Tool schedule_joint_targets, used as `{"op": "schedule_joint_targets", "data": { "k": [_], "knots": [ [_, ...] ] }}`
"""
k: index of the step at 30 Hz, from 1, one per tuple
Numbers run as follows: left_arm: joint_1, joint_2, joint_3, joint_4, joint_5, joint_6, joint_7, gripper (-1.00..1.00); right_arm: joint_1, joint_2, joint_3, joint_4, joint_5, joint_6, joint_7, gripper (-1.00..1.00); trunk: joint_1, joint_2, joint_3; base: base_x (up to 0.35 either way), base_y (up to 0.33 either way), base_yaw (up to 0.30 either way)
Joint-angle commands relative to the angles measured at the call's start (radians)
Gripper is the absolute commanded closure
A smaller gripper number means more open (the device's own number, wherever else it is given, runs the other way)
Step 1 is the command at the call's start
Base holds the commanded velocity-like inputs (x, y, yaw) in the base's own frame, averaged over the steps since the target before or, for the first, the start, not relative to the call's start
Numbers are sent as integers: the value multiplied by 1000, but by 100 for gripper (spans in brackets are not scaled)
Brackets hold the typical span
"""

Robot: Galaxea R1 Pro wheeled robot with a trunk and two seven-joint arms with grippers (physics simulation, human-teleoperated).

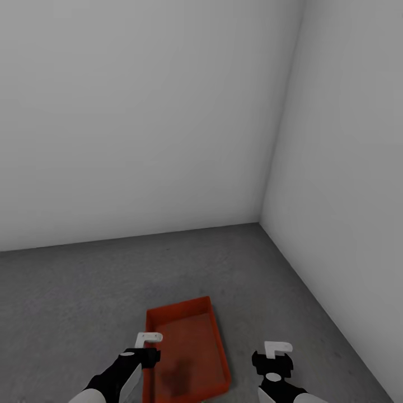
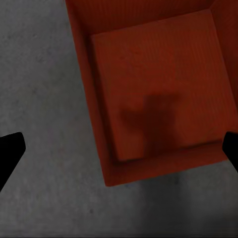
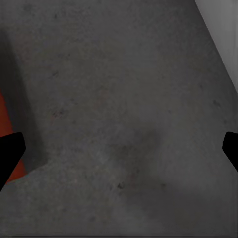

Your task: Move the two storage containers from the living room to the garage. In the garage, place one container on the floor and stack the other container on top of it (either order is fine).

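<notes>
The left end effector [image 1: 146, 342] is seen hanging over the near left wall of a storage container [image 1: 187, 350], its fingers spread wide and nothing held between them; in the left wrist view the two dark fingertips [image 2: 10, 151] stand far apart at the frame's edges, with the container [image 2: 153, 84] and bare floor [image 2: 44, 99] between them. The right end effector [image 1: 274, 354] is likewise spread and empty, held over bare floor just to the right of the container, of which a red sliver [image 3: 11, 148] is caught at the edge of the right wrist view. The container rests open side up on the dark grey floor [image 1: 84, 291] of the garage, near the corner where two plain pale walls [image 1: 140, 112] meet, and it is slightly skewed to the robot. Only one container is seen here, so the stack is judged not yet made. The main risk is judged to lie with this container: a low or careless sweep of the left end effector could catch the thin wall and push or tip the bin, and a skewed lower bin would make the second one harder to seat squarely. Height above the rim cannot be told well from these views, so contact may be closer than it looks. The wall close on the right also leaves little room for turning the base.
</notes>
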Motion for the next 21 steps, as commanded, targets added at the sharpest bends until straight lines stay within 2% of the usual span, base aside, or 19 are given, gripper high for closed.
{"op": "schedule_joint_targets", "data": {
  "k": [1,10,21],
  "knots": [
    [0,1,-7,-2,5,3,6,-100,0,0,8,-1,-11,-3,-3,-100,0,0,-1,-82,0,0],
    [0,1,-8,-2,5,6,6,-100,-1,0,8,-1,-10,-3,-3,-100,0,0,-1,-37,0,0],
    [0,0,-6,-2,5,11,4,-100,0,-1,11,-1,-9,-3,-4,-100,0,0,-1,-299,0,-9]
  ]
}}
